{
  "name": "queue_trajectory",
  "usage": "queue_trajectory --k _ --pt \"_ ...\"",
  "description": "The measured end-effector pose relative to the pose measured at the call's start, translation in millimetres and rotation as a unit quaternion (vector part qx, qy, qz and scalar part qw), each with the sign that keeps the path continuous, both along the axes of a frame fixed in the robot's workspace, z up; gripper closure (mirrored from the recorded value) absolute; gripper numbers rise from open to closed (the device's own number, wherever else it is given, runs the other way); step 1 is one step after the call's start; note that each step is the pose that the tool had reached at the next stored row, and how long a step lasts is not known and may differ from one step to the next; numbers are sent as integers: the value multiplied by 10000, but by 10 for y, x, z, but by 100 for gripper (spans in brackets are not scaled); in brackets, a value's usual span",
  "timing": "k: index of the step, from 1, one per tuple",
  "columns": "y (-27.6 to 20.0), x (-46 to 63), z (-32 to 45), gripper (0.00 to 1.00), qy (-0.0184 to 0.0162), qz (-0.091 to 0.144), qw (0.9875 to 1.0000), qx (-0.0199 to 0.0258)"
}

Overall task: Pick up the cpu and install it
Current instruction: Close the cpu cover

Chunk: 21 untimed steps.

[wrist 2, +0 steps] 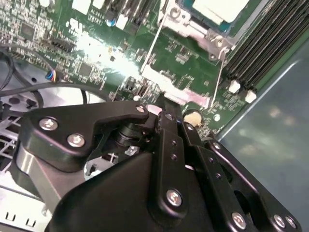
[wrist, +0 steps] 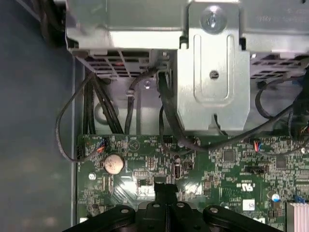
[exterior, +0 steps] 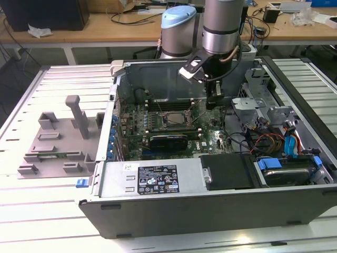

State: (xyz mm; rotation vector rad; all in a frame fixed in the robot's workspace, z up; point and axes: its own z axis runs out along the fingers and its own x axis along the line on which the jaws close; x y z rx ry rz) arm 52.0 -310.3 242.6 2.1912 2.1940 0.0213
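Exterior view: gripper (exterior: 214, 104) sits low inside the open steel case (exterior: 210, 211), just to the exterior view's right of the socket (exterior: 174, 119), probably working its latch. Second wrist view: black fingers (wrist 2: 166, 128) pressed together, nothing visibly pinched, tip by the thin wire lever (wrist 2: 150, 48). The cpu (wrist 2: 217, 8), flat pale metal, lies in the socket frame. First wrist view: fingertips over the green motherboard (wrist: 217, 164), near the round coin cell (wrist: 113, 163).
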Motion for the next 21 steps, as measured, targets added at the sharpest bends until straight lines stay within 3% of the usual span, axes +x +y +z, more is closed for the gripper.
queue_trajectory --k 6,9,12,15,20,21 --pt "30 -266 0 89 -98 -1 10000 11" --pt "65 -483 -8 89 -142 -1 9999 12" --pt "88 -686 -36 89 -156 0 9999 12" --pt "98 -807 -52 89 -159 -1 9999 12" --pt "99 -813 -54 89 -160 0 9999 11" --pt "99 -812 -58 89 -133 0 9999 15"
